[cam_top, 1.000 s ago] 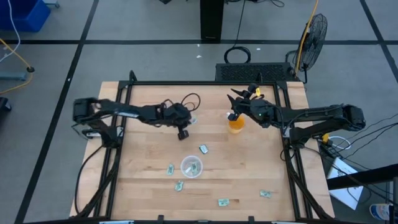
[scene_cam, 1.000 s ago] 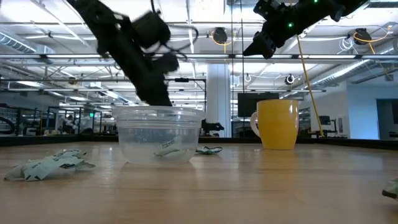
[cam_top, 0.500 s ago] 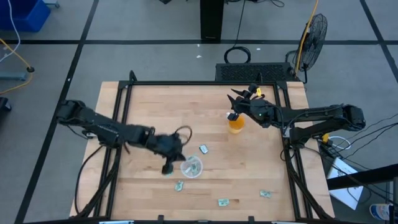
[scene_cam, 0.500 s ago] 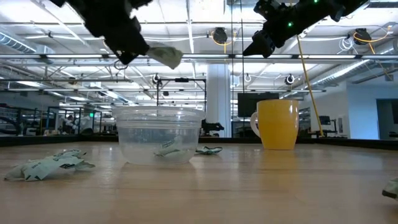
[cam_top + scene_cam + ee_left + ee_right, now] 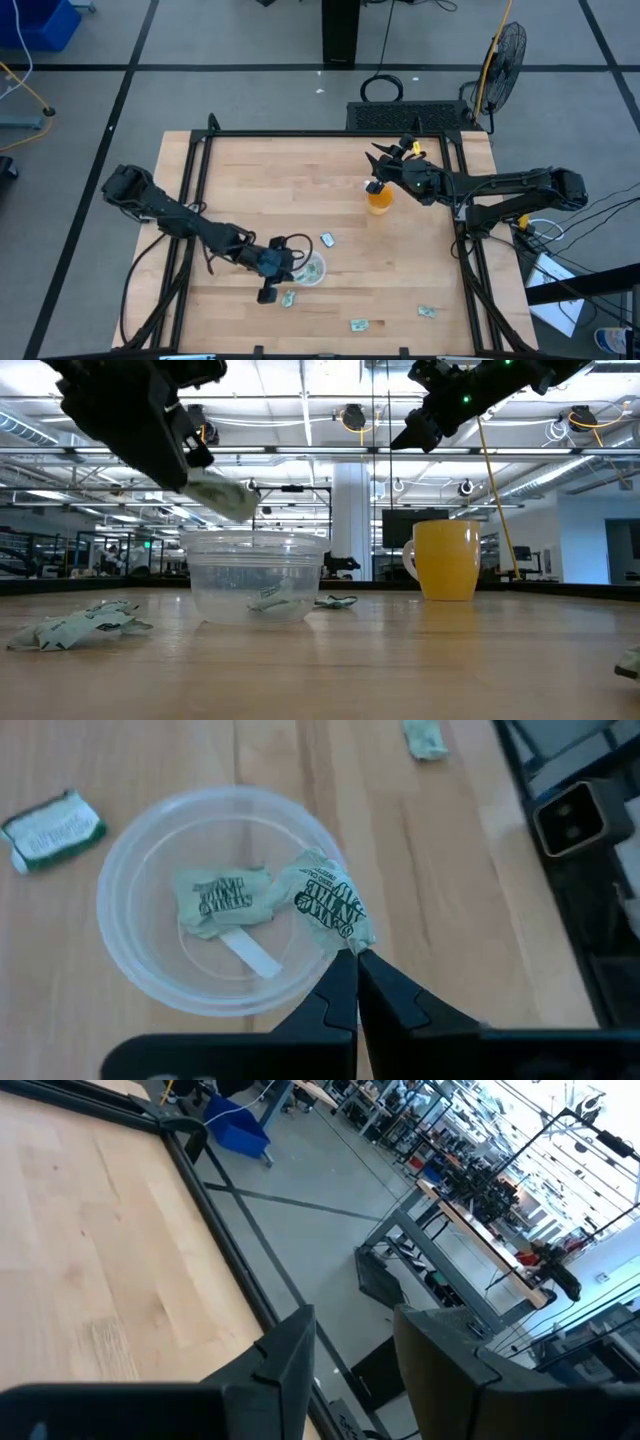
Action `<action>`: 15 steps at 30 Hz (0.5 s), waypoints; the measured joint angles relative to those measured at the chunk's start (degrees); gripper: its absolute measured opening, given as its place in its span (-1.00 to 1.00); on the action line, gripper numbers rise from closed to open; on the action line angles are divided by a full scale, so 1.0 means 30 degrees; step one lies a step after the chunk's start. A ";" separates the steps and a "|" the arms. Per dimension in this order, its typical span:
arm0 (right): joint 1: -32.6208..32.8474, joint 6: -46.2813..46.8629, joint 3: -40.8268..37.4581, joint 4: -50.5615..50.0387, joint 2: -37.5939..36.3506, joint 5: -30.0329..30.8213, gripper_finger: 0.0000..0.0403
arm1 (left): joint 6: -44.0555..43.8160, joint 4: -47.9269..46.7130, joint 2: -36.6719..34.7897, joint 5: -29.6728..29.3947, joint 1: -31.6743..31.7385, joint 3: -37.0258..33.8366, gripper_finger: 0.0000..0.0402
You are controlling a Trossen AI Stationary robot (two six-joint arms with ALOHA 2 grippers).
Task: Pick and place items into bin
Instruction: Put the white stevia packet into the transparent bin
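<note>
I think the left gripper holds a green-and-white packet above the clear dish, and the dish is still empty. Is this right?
Not quite. The left gripper does hold a packet over the clear dish, but the dish is not empty: the left wrist view shows one packet already lying inside.

I see the clear bin (image 5: pixel 130 910) holding one packet (image 5: pixel 222 898); another crumpled packet (image 5: pixel 330 905) hangs pinched above its rim.

The left gripper (image 5: pixel 283 267) hangs just beside the clear bin (image 5: pixel 309 268); loose packets (image 5: pixel 327 240) dot the table (image 5: pixel 260 180), the right gripper (image 5: pixel 378 160) above the orange cup (image 5: pixel 379 200).
</note>
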 joint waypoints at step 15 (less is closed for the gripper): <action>0.0000 0.0218 0.0000 0.0001 0.0000 -0.0004 -0.35 | -0.0482 0.0119 0.0882 -0.1175 0.0844 0.0010 -0.91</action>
